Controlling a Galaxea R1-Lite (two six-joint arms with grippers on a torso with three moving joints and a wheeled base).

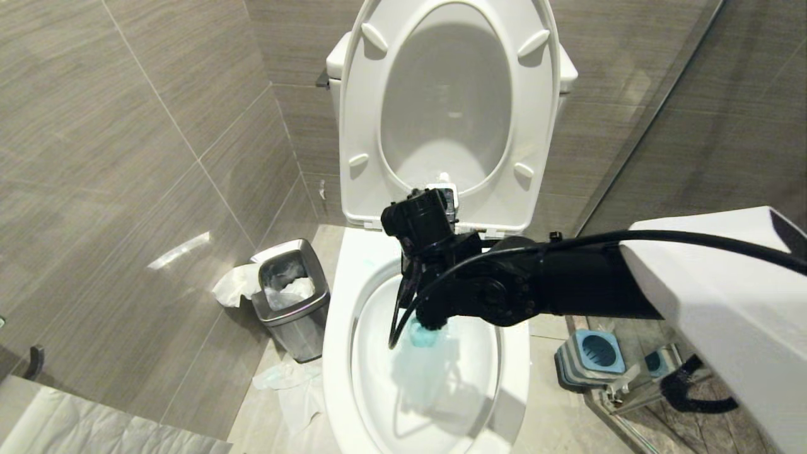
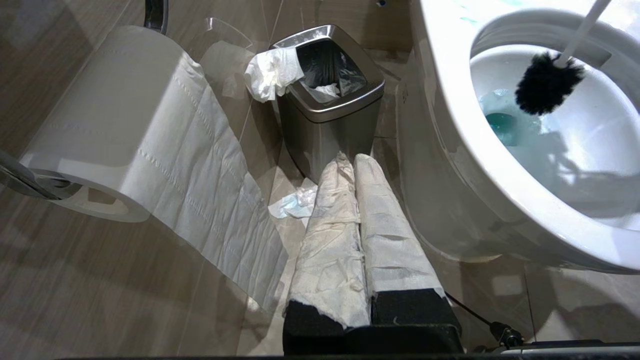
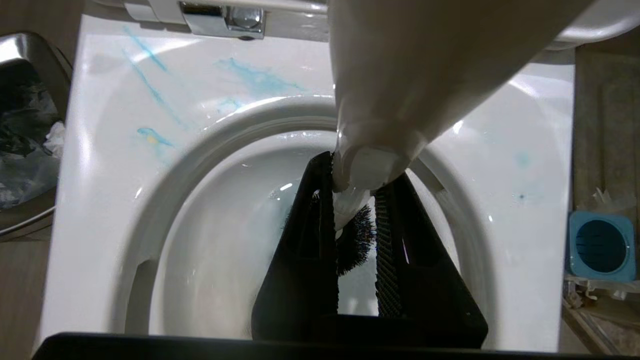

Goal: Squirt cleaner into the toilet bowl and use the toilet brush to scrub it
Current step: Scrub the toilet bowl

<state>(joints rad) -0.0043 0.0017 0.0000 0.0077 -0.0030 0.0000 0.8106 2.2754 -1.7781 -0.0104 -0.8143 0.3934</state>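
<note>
A: Entry, landmark = toilet bowl (image 1: 343, 353). Near side first. Left claw (image 2: 356, 165) hangs low beside the bowl's outer wall, its paper-wrapped fingers pressed together, holding nothing. Idle.

B: Noted. Over the bowl?

A: Right claw (image 3: 356, 200) is above the bowl opening, pointing down into it, jaws clamped on the white handle of the toilet brush (image 2: 547, 82). The black bristle head sits inside the bowl, just above the blue-tinted water, near the back wall.

B: Cleaner status?

A: Bottle not in view. Blue liquid pools in the water, and blue streaks (image 3: 150, 90) mark the bowl's rear ledge near the chrome hinge (image 3: 225, 20). Judgement: squirting is done, scrubbing is in hand.

B: Beside and beyond the bowl?

A: Steel bin (image 1: 291, 296) stands on the floor on the bowl's left, tissue draped over its edge. Blue brush holder (image 1: 596, 353) is on the bowl's right. Seat and lid (image 1: 447, 107) stand upright behind the bowl.

B: Risks?

A: Slim, smooth handle: hard side load against the ceramic could twist it in the jaws. A fast sweep may flick blue water over the rim. The ledge streaks lie outside the bowl's inside and may go unscrubbed. The arm works close below the raised seat; a high lift could knock it down.
</note>
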